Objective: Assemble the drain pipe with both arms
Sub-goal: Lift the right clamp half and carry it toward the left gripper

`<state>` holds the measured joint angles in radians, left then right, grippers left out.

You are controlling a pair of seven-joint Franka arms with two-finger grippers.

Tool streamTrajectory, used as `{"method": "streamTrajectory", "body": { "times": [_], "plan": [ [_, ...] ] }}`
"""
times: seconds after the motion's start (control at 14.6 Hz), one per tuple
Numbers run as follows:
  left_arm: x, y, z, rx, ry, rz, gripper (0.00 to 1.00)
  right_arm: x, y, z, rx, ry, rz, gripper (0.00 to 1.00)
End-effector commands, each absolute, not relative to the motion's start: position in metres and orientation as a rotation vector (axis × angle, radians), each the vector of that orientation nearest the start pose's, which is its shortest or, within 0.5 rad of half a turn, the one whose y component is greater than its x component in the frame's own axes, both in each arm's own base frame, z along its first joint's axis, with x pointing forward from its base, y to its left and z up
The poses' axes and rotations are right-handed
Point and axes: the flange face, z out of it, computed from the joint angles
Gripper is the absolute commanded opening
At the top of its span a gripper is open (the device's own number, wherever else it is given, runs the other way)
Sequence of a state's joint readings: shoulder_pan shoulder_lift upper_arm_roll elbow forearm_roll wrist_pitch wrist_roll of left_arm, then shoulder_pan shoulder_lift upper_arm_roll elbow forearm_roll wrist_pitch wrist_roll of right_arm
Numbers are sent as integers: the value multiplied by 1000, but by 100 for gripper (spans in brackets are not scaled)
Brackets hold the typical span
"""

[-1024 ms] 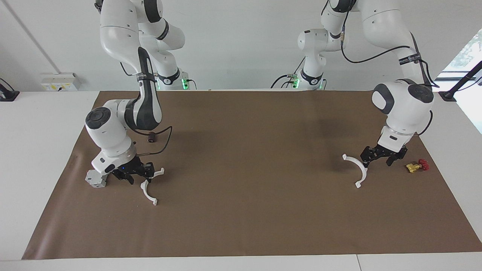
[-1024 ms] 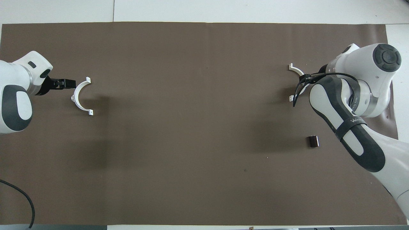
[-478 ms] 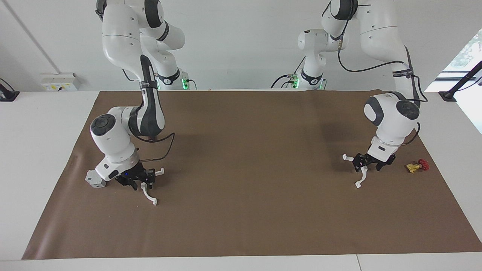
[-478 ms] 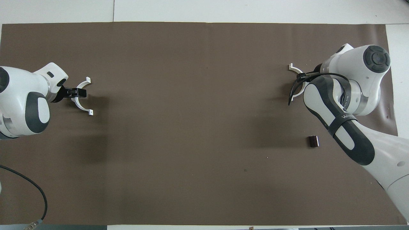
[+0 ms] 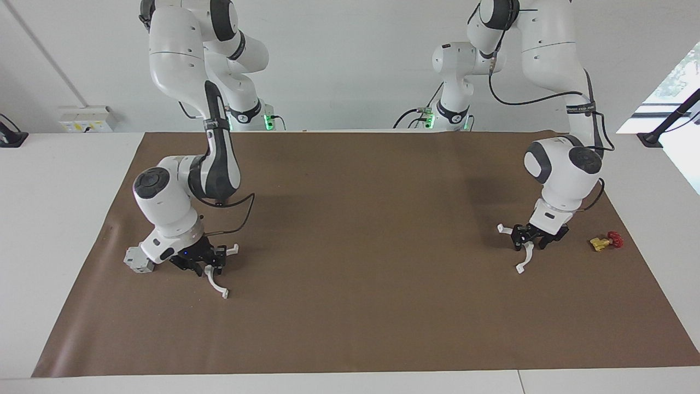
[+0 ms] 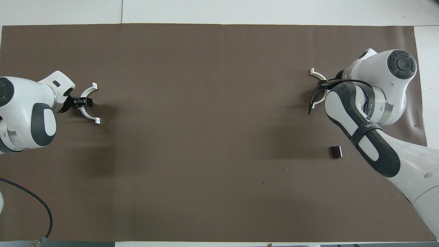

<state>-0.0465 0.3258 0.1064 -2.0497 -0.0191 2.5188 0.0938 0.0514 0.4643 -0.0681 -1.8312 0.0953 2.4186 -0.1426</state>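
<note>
I have the brown mat [image 5: 361, 306] spread over the table so the thin white parts stand out, and the two halves of the drain pipe lie at its two ends, well apart — nothing is joined yet. I judge I am at the pick-up step on both sides at once.

The right arm [image 5: 180, 180] bends low at its end of the table, and the right gripper [image 5: 208, 264] is down at the middle of its half-ring [image 5: 214, 282]; the wrist hides the fingers from above and I cannot tell whether they have closed. I take each arc at mid-span so both end tabs stay free for mating.

The left arm [image 5: 563, 164] mirrors it: the left gripper [image 6: 84, 101] sits on the crown of the other half-ring [image 6: 90, 116], jaws still wide and closing across the thin band — not holding it yet, as I read it.

The grey block [image 5: 138, 261] lies just beside the right wrist, and the small yellow-and-red valve [image 5: 604, 241] near the left one; I leave both alone.
</note>
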Motion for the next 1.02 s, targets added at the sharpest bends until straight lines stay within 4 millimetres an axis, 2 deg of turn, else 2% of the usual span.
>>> {"method": "streamTrajectory", "body": {
  "times": [0.0,0.07,0.14,0.27,0.34,0.41,0.55,0.68,0.82,0.96],
  "plan": [
    [602,34,293,-3093,-37,-233,0,654,-9,287,-3091,-158,-196,50],
    [601,34,292,-3093,-34,-231,0,654,-13,287,-3093,-153,-196,46],
    [602,34,293,-3092,-32,-236,0,654,-13,286,-3093,-153,-194,37],
    [602,34,293,-3092,-27,-236,0,656,-8,289,-3091,-159,-196,13],
    [602,36,294,-3091,-32,-238,0,658,-7,294,-3089,-158,-203,6],
    [602,37,294,-3090,-32,-238,0,663,-8,303,-3087,-156,-203,5],
    [604,39,296,-3089,-34,-247,0,679,3,336,-3071,-154,-127,5],
    [604,40,296,-3089,-39,-247,0,690,50,371,-3058,-101,-100,5],
    [604,40,297,-3088,-37,-251,0,689,138,385,-3053,-22,-69,5],
    [606,42,300,-3086,-41,-263,0,683,216,399,-3035,141,-98,5]
  ]
}}
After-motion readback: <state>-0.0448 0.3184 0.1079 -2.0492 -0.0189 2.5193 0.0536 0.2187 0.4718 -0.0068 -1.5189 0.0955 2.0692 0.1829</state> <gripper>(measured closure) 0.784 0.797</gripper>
